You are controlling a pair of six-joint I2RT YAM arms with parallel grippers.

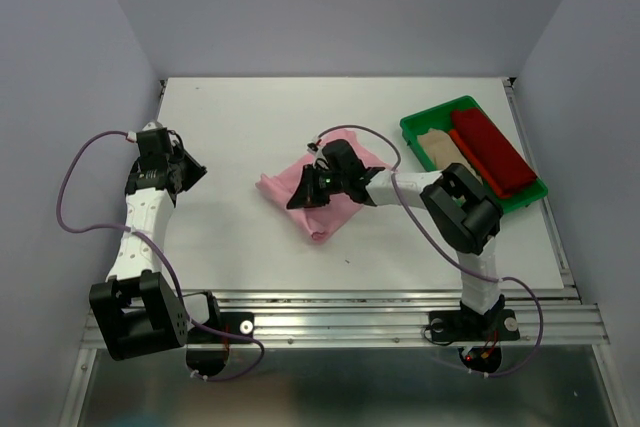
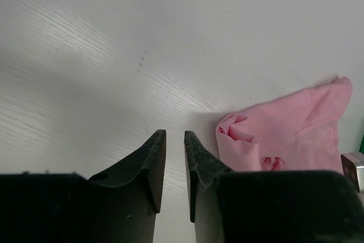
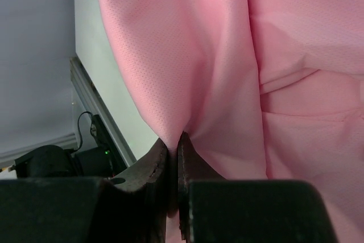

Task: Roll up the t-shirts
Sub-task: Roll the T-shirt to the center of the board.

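The fingers (image 3: 161,155) of the right gripper (image 3: 172,143) were clenched on a fold of the light pink t-shirt (image 3: 227,55). The cloth was drawn up into a peak between them, which looked to me like a hold for lifting that edge and turning it over into a roll. The left gripper (image 2: 174,136) hung over bare table (image 1: 250,117) toward the left edge, well apart from the shirt. Its jaws were slightly parted and held nothing, seemingly keeping clear of the work. The pink shirt lay crumpled near the table's middle, not yet rolled. Farther back, at the right edge, a green tray (image 1: 435,112) held a dark red t-shirt, an orange-red t-shirt (image 1: 490,152) and a beige t-shirt (image 1: 437,147) side by side, probably parked out of the way. I counted four shirts, one tray and two grippers.
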